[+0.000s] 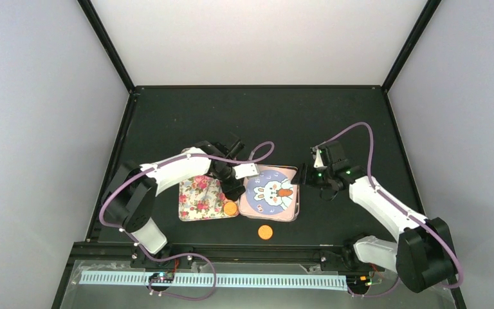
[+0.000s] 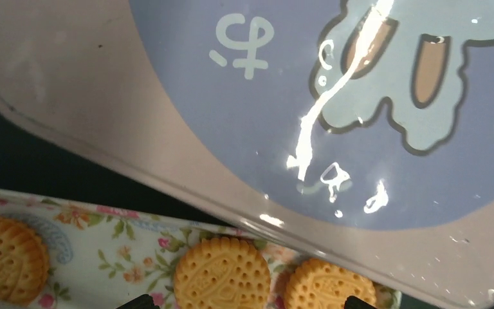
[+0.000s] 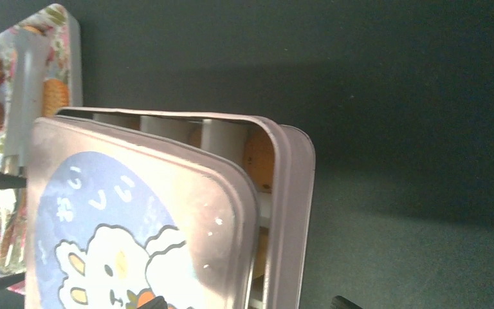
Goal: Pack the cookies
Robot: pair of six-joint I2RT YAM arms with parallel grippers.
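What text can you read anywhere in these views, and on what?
"おいしい", white, arched over the rabbit on the tin lid; its first character is blurred, so that reading is likely, not certain.
Embossing on the cookies: too fine to read.
Floral tray: no text.

L arm: reaches fwd from base, elbow bent, wrist turned in twd centre. L gripper (image 1: 234, 187) pts down, jaws wide apart. R arm: forearm slants in and fwd. R gripper (image 1: 304, 175) faces left, jaws parted.
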